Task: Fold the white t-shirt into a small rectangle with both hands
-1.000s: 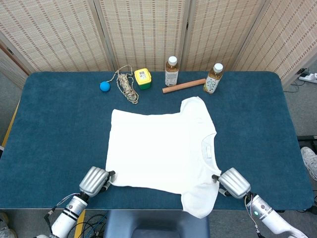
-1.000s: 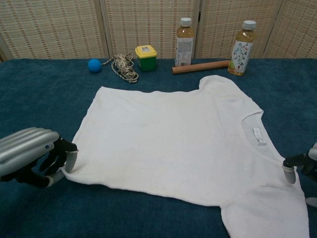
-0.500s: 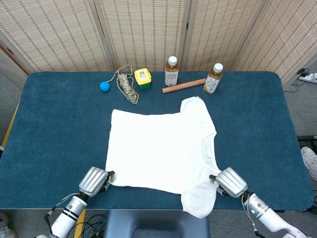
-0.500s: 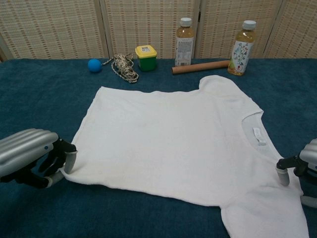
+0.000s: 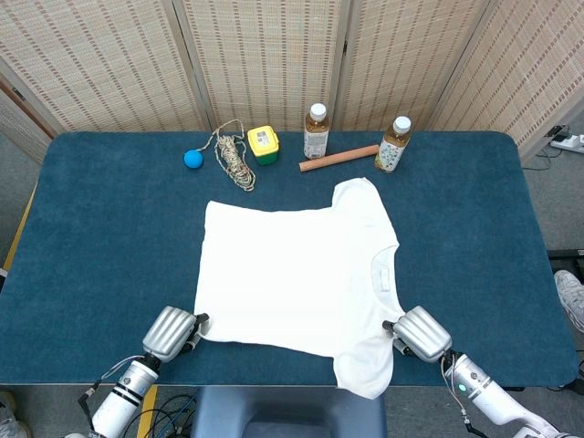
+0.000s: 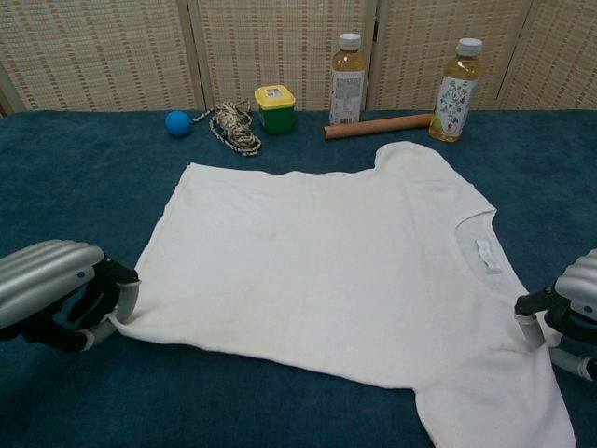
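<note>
One white t-shirt (image 5: 297, 274), spread flat mid-table (image 5: 109, 237). Two capped bottles (image 5: 316, 130) (image 5: 394, 143) along the far edge. Between them, one wooden rod (image 5: 338, 158). Toward the far left corner: one yellow-lidded green tub (image 5: 264, 143), one coil of rope (image 5: 234, 157), one blue ball (image 5: 192, 159). Two robot hands, left hand (image 5: 173, 332) and right hand (image 5: 421, 333), at the near edge.

R sleeve (image 6: 504, 411) cropped, chest view
</note>
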